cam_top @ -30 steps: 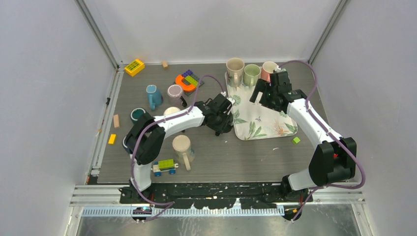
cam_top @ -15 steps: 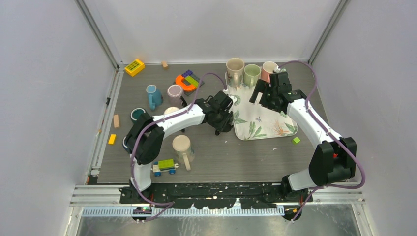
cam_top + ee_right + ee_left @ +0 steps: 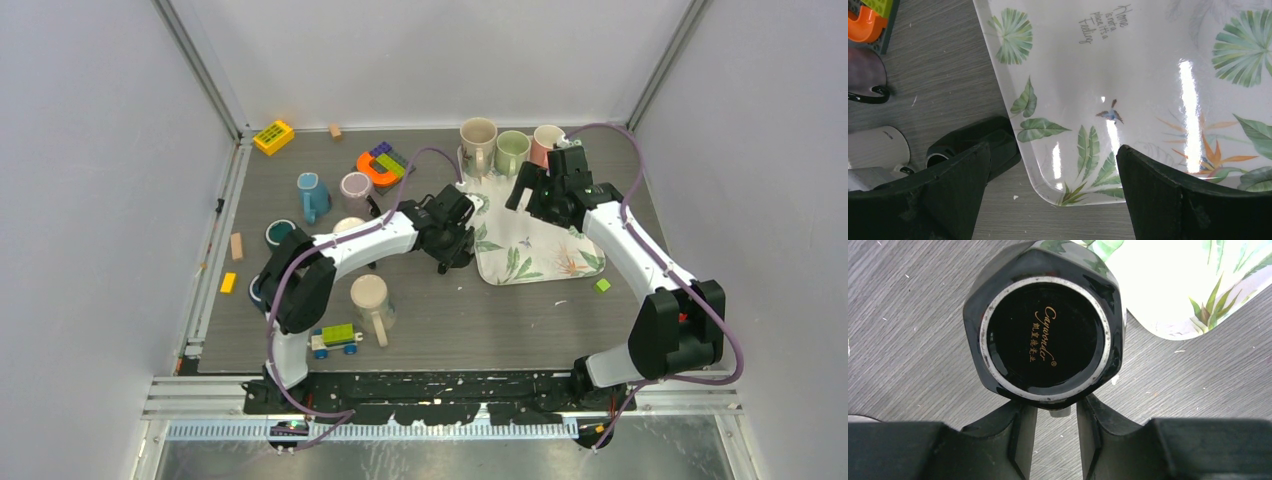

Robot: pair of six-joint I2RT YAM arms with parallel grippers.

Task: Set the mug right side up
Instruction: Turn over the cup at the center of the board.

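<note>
Mug (image 3: 1045, 325) stands base-up on the tabletop, just beside the tray's (image 3: 1168, 295) left edge. Left gripper (image 3: 1055, 412) has its jaws drawn to a narrow gap on what looks like the handle, low at the mug's side. Right gripper (image 3: 1053, 150) hangs over the tray, jaws spread wide, holding nothing. To flip well, I judge the pinch must be firm before lifting, the mug raised clear of tabletop and tray, then rolled by the wrist until its mouth faces up. Against a second ago, the left jaws have narrowed slightly and that wrist has edged toward the far edge; the right arm is almost unchanged
</note>
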